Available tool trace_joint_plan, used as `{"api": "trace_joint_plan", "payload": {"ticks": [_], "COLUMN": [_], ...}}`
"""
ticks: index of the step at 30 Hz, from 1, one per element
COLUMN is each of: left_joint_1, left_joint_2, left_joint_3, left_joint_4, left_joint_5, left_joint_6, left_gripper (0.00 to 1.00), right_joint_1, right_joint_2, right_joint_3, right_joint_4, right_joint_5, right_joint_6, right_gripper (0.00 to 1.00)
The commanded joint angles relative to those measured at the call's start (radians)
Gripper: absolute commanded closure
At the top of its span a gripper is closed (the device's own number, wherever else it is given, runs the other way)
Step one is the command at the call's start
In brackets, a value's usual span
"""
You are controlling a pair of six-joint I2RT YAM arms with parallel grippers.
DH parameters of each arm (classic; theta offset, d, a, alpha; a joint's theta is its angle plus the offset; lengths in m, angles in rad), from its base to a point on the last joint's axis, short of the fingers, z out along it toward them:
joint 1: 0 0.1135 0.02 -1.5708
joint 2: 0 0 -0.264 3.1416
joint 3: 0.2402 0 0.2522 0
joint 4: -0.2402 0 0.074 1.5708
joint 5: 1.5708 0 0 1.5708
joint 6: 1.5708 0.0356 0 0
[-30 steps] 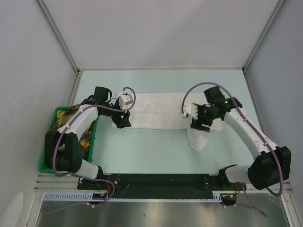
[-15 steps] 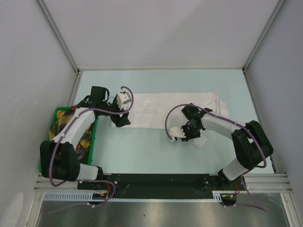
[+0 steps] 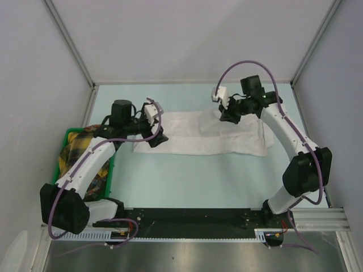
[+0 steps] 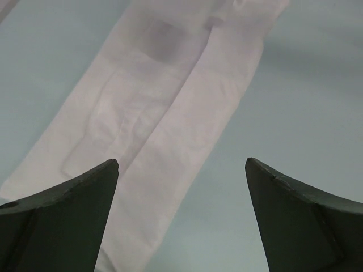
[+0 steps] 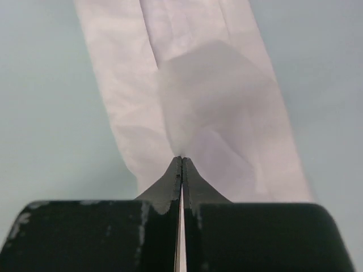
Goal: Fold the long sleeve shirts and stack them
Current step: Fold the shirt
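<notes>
With the wrinkled white cloth long sleeve shirt [image 3: 193, 139] flat on the bench [image 3: 187, 175] beside the green plastic basket [image 3: 71, 131], only the right gripper [image 3: 228, 116], jaws closed, pinches its end away from that basket, the left gripper [image 3: 157, 139] hanging with jaws gaping, so a pull could skew the fold.

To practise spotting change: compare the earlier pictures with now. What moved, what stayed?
The right tool shut on the sleeve of the shirt and carried it from the near side to the far edge, folding it over the body. The left tool opened wider, still at the shirt's left end. The bin stayed put.
</notes>
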Motion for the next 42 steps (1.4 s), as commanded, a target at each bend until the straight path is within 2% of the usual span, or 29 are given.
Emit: {"api": "trace_joint_plan", "payload": {"ticks": [1,2,5,7,8,12,13,16,17,20,22,23,26,29,34,42], "left_joint_1": [-0.157,-0.180,-0.232,-0.232,-0.231,-0.232,-0.232,-0.238,-0.242,-0.252,-0.255,-0.255,-0.249,-0.243,-0.222,-0.177], "left_joint_2": [0.055,0.087,0.154,0.239,0.266,0.375,0.401,0.420,0.423,0.438,0.445,0.448,0.425,0.397,0.336,0.256], "left_joint_3": [-0.003,-0.009,0.015,0.049,0.073,0.190,0.204,0.215,0.201,0.184,0.182,0.184,0.164,0.136,0.098,0.061], "left_joint_4": [0.285,0.323,0.458,0.479,0.479,0.441,0.407,0.329,0.304,0.257,0.241,0.229,0.224,0.227,0.246,0.232], "left_joint_5": [-0.141,-0.158,-0.140,-0.090,-0.007,0.182,0.200,0.218,0.210,0.167,0.141,0.133,0.115,0.112,0.099,0.084], "left_joint_6": [-0.268,-0.319,-0.374,-0.405,-0.404,-0.310,-0.287,-0.165,-0.114,-0.038,-0.020,-0.010,-0.008,-0.023,-0.104,-0.144], "left_gripper": [0.01,0.01,0.01,0.01,0.01,0.01,0.01,0.01,0.01,0.01,0.01,0.01,0.00,0.01,0.01,0.01], "right_joint_1": [-0.071,-0.100,-0.128,-0.135,-0.137,-0.103,-0.090,-0.039,-0.027,0.012,0.010,0.006,-0.060,-0.120,-0.154,-0.137], "right_joint_2": [0.109,0.118,0.123,0.113,0.103,0.064,0.049,-0.047,-0.070,-0.103,-0.057,-0.037,0.000,0.015,0.090,0.204], "right_joint_3": [0.032,0.030,0.004,-0.014,-0.016,-0.014,-0.023,-0.143,-0.236,-0.368,-0.387,-0.387,-0.355,-0.306,-0.231,-0.221], "right_joint_4": [0.012,0.047,0.112,0.133,0.130,0.003,-0.026,-0.045,-0.017,-0.001,-0.044,-0.081,-0.115,-0.101,-0.028,-0.006], "right_joint_5": [-0.223,-0.251,-0.309,-0.331,-0.338,-0.346,-0.329,-0.241,-0.211,-0.064,-0.041,-0.021,-0.062,-0.117,-0.162,-0.171], "right_joint_6": [0.399,0.486,0.551,0.562,0.551,0.354,0.227,0.072,0.050,0.022,0.022,0.043,0.121,0.232,0.422,0.482], "right_gripper": [1.00,1.00,1.00,1.00,1.00,1.00,1.00,1.00,1.00,1.00,0.91,0.74,0.41,0.37,0.39,0.44]}}
